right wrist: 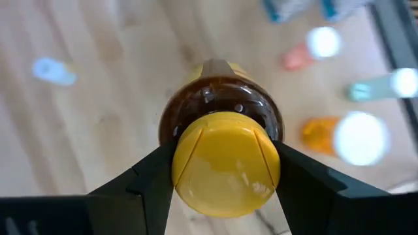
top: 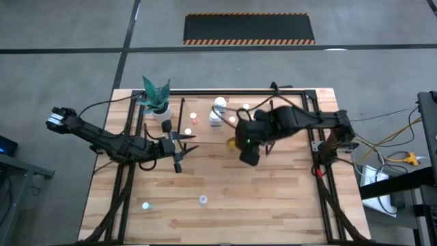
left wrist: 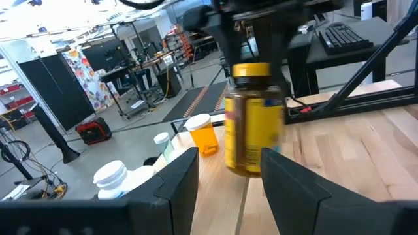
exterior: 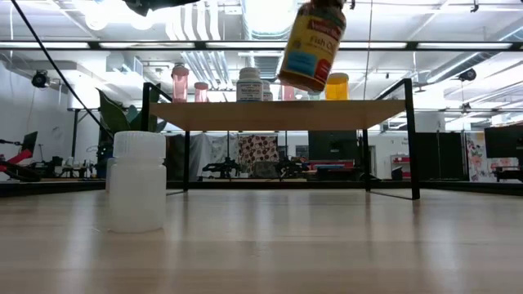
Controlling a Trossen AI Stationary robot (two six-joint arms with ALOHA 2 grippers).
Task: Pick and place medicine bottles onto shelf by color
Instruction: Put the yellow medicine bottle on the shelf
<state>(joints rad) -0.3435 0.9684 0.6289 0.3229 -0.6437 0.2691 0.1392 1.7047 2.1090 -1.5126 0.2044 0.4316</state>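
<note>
The larger amber medicine bottle (exterior: pixel 313 45) with a yellow cap hangs tilted in the air in front of the shelf (exterior: pixel 286 114), with my right gripper (right wrist: pixel 225 179) shut on it. Several small bottles stand on the shelf board: pink (exterior: pixel 180 82), white (exterior: pixel 249 84) and orange (exterior: pixel 337 86). Two small bottles (top: pixel 145 205) (top: pixel 203 199) stand on the table near its front. My left gripper (top: pixel 179 147) hovers open at mid-table, level, facing the amber bottle (left wrist: pixel 251 124), nothing between its fingers. My right gripper pinches the yellow cap (right wrist: pixel 225 163) of the amber bottle between its two fingers (right wrist: pixel 153 179), one on each side of the cap. The fingers come from above, slanting down. The bottle hangs below them, tilted and clear of table and shelf.
A white pot with a green plant (top: pixel 158 102) stands at the table's far left, beside the shelf. A white bottle (exterior: pixel 139 180) stands close to the low camera. Black frame rods (top: pixel 317 143) run along the table's right side. Bare wood (top: pixel 273 198) lies at the front right.
</note>
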